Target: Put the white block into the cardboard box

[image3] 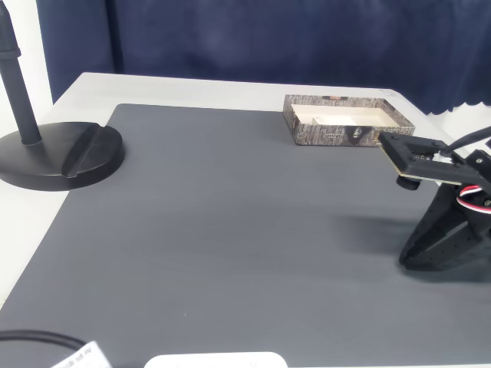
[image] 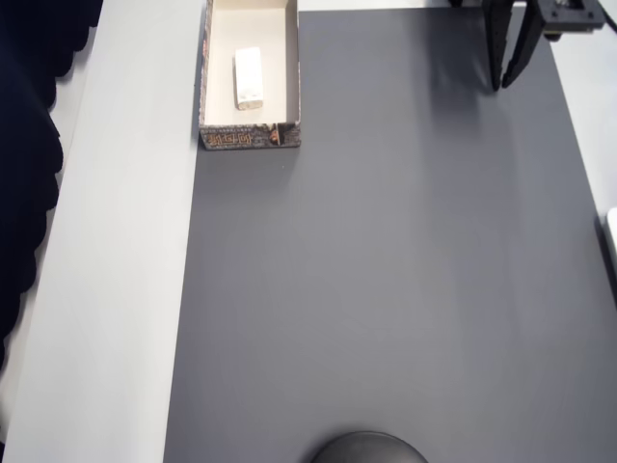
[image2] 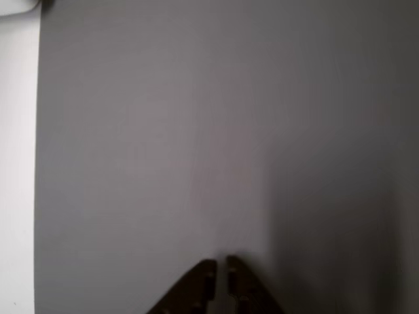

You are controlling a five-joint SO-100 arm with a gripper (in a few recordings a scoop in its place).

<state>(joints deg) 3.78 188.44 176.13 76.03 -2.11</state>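
White block (image: 250, 77) lies flat inside the cardboard box (image: 287, 68), long side running along the box's length, roughly centered on the cream floor, not touching any wall as far as the overhead view shows. Box sits at about 11 o'clock in the overhead view, straddling the edge where the dark gray mat (image: 386, 289) meets the pale tabletop (image: 125, 289); its patterned brown outer wall faces 6 o'clock. In the fixed view the box (image3: 337, 132) is at about 1 o'clock, near the far edge of the mat (image3: 230, 230), and the block inside is partly visible above the near wall. Gripper (image: 509, 68) is at 1 o'clock in the overhead view, well apart from the box, fingers pointing down toward 6 o'clock and hanging over bare mat, holding nothing. In the wrist view the gripper (image2: 221, 271) shows at 6 o'clock with the two dark fingertips (image2: 203, 275) nearly together, just a thin gap between them, nothing clamped, plain gray mat (image2: 196, 131) ahead and a strip of pale tabletop (image2: 16, 163) at 9 o'clock. In the fixed view the black arm body (image3: 449, 230) rests at 3 o'clock on the mat, fingertips too hard to make out there. Black round stand base (image3: 57, 157) with its pole sits at 9 o'clock in the fixed view, on the tabletop (image3: 192, 88) at the mat's left edge. Dark blue curtain (image3: 268, 38) hangs behind at 12 o'clock.
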